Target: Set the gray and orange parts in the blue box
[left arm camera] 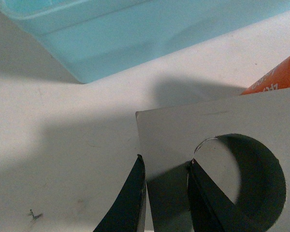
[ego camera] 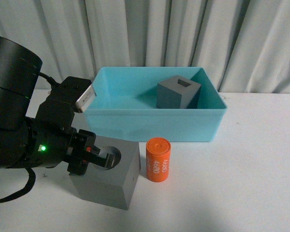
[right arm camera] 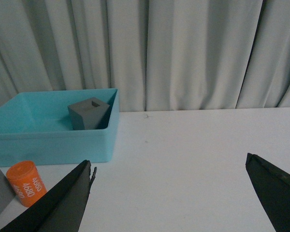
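Got the left gripper (ego camera: 89,157) lower left, clamped on the wall of the round-hole gray cube (ego camera: 118,186), with the orange cylinder (ego camera: 158,160) just right of it. Upper center, blue box (ego camera: 150,125) holding the other gray cube (ego camera: 179,94). Over in its wrist view, right gripper (right arm camera: 168,158) spread wide apart.

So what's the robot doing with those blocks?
It is putting parts into the blue box. One gray cube is already inside. The left gripper has its jaws around one wall of the round-hole cube, one jaw in the hole and one outside; that cube sits on the table in front of the box. The orange cylinder stands beside it, untouched. The right gripper is open and holds nothing.
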Tool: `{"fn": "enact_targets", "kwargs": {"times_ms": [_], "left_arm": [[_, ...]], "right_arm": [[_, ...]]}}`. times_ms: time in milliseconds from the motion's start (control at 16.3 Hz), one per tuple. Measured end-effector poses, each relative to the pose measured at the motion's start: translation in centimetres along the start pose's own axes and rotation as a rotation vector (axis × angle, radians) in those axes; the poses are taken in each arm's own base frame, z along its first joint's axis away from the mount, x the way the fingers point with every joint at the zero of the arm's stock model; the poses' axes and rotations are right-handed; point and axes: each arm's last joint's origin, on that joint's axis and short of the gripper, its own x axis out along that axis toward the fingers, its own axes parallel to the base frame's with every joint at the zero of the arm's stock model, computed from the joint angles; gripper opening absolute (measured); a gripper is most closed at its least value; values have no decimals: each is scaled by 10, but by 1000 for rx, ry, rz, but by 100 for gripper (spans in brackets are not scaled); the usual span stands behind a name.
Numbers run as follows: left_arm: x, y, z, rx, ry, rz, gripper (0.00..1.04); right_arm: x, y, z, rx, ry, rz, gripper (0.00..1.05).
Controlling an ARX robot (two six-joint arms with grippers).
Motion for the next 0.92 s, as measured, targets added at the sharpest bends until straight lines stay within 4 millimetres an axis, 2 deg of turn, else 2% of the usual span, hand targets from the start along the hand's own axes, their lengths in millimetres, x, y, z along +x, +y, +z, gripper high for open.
{"fn": "enact_targets", "kwargs": {"times_ms": [123, 308, 554, 677, 923], "left_arm": [[-8, 6, 9, -22, 18, -1, 19], [-24, 15, 39, -58, -23, 1, 18], [-36, 16, 70, -110, -27, -35, 18], [-48, 9, 92, -122, -55, -66, 18], [-67, -19, 142, -114, -137, -136, 18]], "right_arm": [[0, 0, 0, 0, 0, 0, 98], [0, 0, 0, 0, 0, 0, 98], [0, 0, 0, 0, 0, 0, 98], [0, 0, 0, 0, 0, 0, 98], [0, 0, 0, 0, 0, 0, 98]]}}
